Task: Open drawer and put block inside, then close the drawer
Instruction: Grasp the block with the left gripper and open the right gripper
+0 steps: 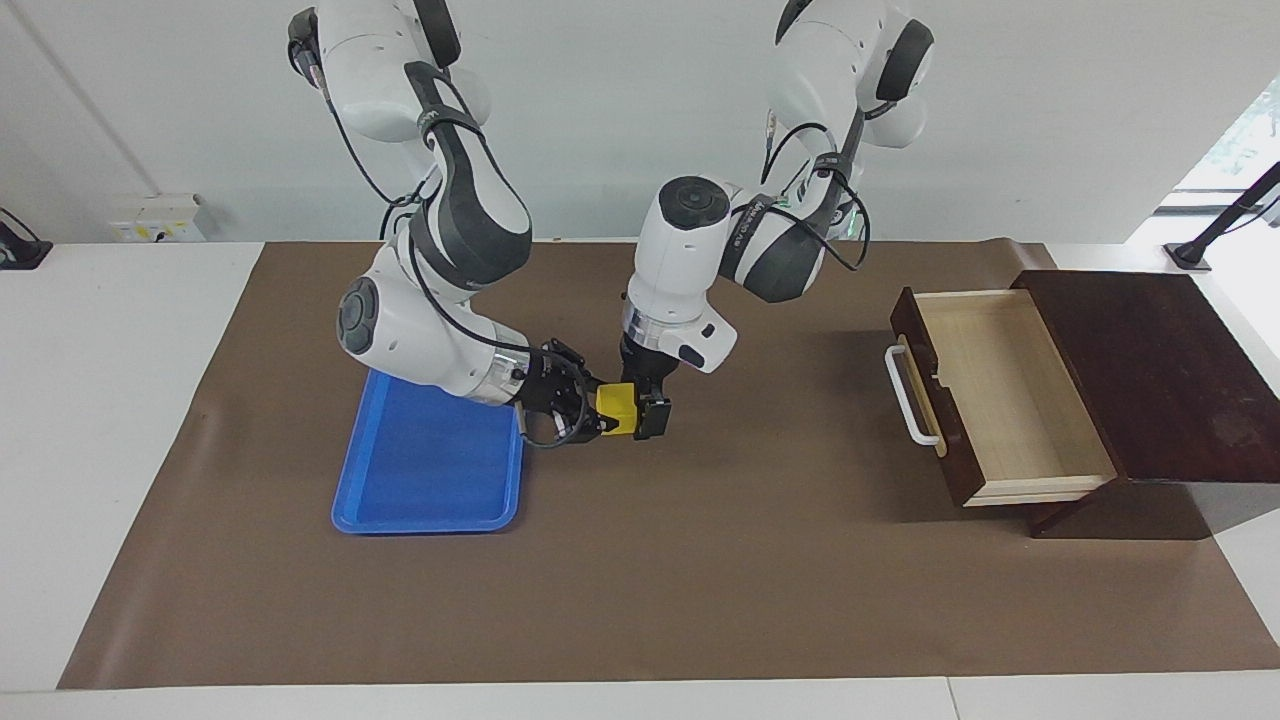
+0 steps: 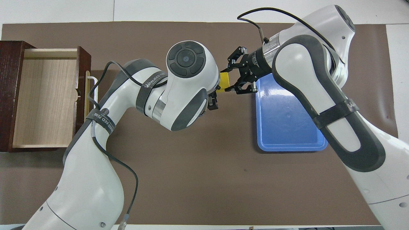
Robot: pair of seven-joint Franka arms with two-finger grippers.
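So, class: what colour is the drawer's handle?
White; the drawer handle shows best in the facing view.

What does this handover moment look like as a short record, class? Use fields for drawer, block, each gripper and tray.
drawer: pulled open, nothing in it, toward the left arm's end
block: yellow, in the air between both grippers, over the mat
left gripper: at the block from above
right gripper: at the block from the side
tray: blue, bare, under the right arm
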